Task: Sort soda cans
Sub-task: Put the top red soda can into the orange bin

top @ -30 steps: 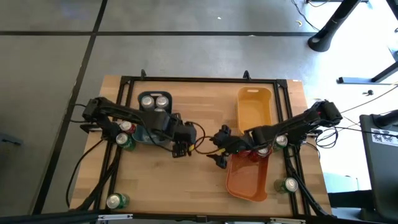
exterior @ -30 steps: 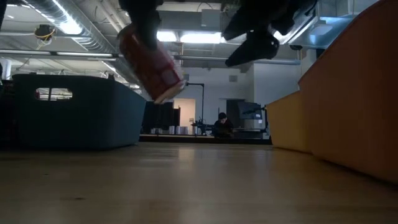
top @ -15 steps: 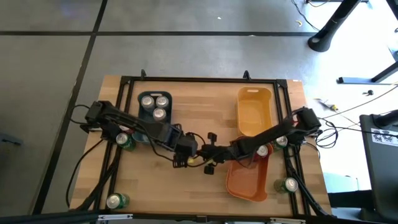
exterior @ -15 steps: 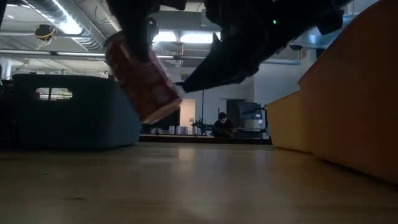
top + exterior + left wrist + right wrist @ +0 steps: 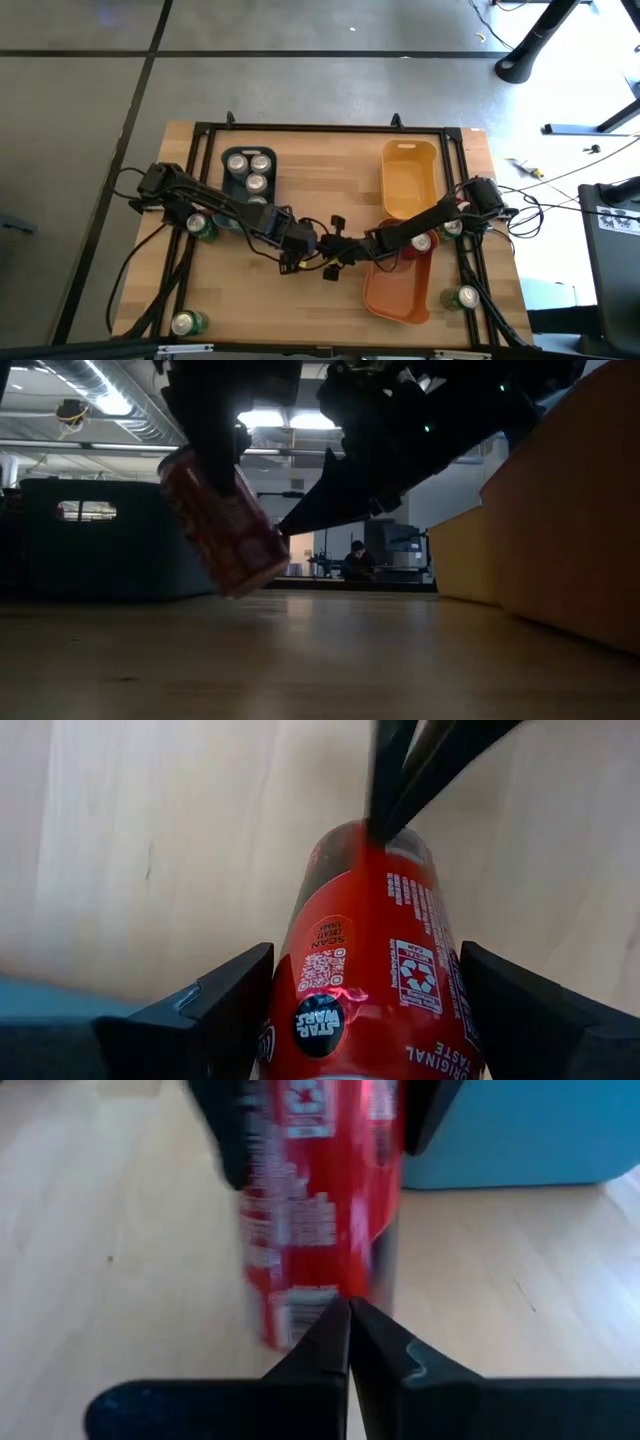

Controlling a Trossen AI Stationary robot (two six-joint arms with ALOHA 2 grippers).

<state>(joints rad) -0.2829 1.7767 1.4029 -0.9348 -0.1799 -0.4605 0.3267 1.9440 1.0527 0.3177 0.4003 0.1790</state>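
Note:
A red soda can (image 5: 225, 525) hangs tilted just above the table's middle, between the fingers of my left gripper (image 5: 370, 1010). In the high view my left gripper (image 5: 298, 250) hides it. My right gripper (image 5: 348, 1315) is shut, and its tips stand at the can's lower end. Four silver cans (image 5: 250, 168) stand in the blue-grey bin (image 5: 228, 215). Red cans (image 5: 420, 243) lie in the orange bin (image 5: 398, 295). Green cans (image 5: 203, 226) (image 5: 186, 322) (image 5: 465, 297) stand on the table. My left gripper pinches the red can's side walls (image 5: 300, 950) between its two fingers (image 5: 200, 1015), on the can's upper part. The fingers come steeply from above and lie across the can. The can hangs tilted, its lower end (image 5: 245, 575) clear of the table. My right gripper's shut fingertips (image 5: 385, 810) stand at the can's lower end (image 5: 372, 845), coming slanting down from the table's right; whether they touch it, I cannot tell.
A yellow bin (image 5: 408, 175) stands at the far right, just behind the orange bin. A black frame (image 5: 320, 128) runs around the table top. Bare wood (image 5: 320, 180) lies between the blue-grey bin and the yellow bin.
My left gripper has sunk toward the table and drifted toward the near side with the red can, which stays tilted and clear. My right gripper has shut, come down, and moved toward the table's left up to the can's lower end.

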